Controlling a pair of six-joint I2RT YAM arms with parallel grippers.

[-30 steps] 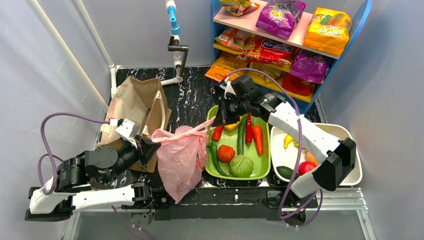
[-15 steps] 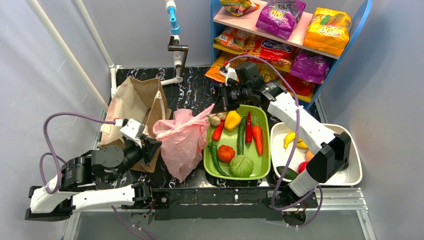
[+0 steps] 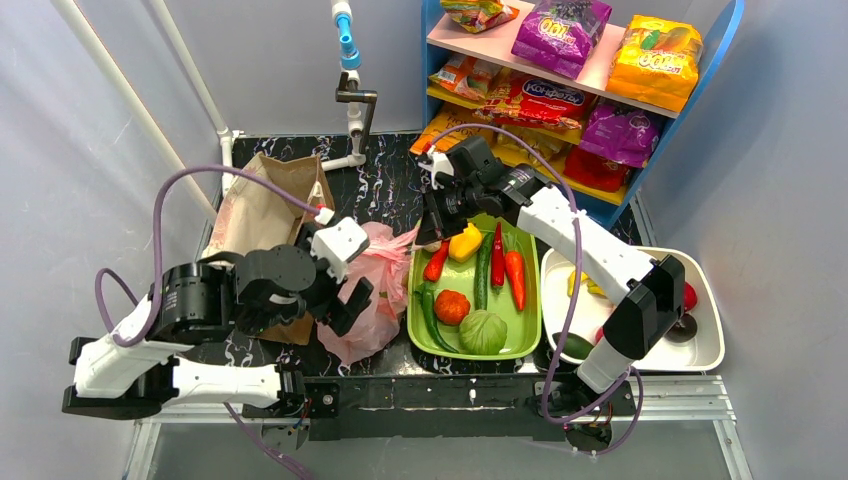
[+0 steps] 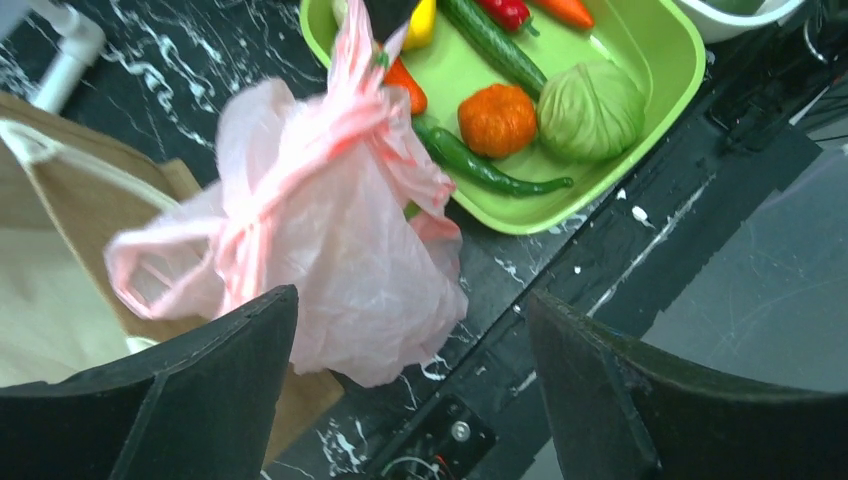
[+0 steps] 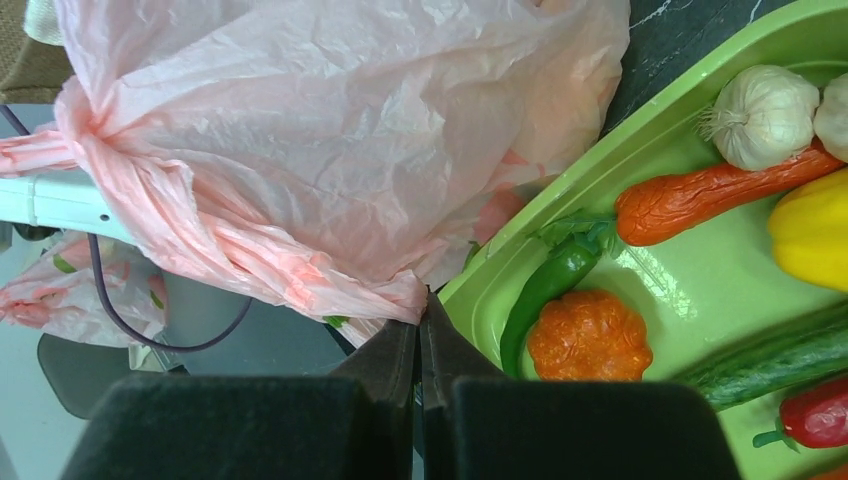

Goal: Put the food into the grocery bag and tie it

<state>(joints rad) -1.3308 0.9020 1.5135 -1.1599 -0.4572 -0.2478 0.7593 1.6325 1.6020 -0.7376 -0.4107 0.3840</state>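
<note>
**Left arm up over the bag, jaws let go**

Since a second ago the left arm (image 3: 200,300) has swung up from beside the paper bag (image 3: 262,205) and now hangs over the bag (image 3: 372,282); the left gripper (image 4: 412,298) has sprung wide and holds nothing; the bag has drawn up shorter, away from the front edge of the table (image 3: 385,190). I've got the right gripper (image 5: 420,318) clenched on a twisted handle (image 5: 250,255) of the pink film, just at the far-left rim of the tray (image 3: 530,342); the bag rests on the table between paper bag and tray, touching both as far as I can judge

What worries me: with only one side held, any pull from the right could drag the slack bag onto the tray rim or tip it over; the bunched neck (image 4: 345,125) may slip loose if it isn't a real knot; the thin film could tear at the pinch; my open left fingers (image 4: 200,400) sit close over the plastic and could snag it on the way down

Hard to make out: what's inside, since the film shows only a hint of green; whether the neck is truly knotted or merely twisted; the right fingertips in the top view, hidden under the right arm (image 3: 580,235); the second loop (image 4: 150,280), which lies over the paper bag
</note>
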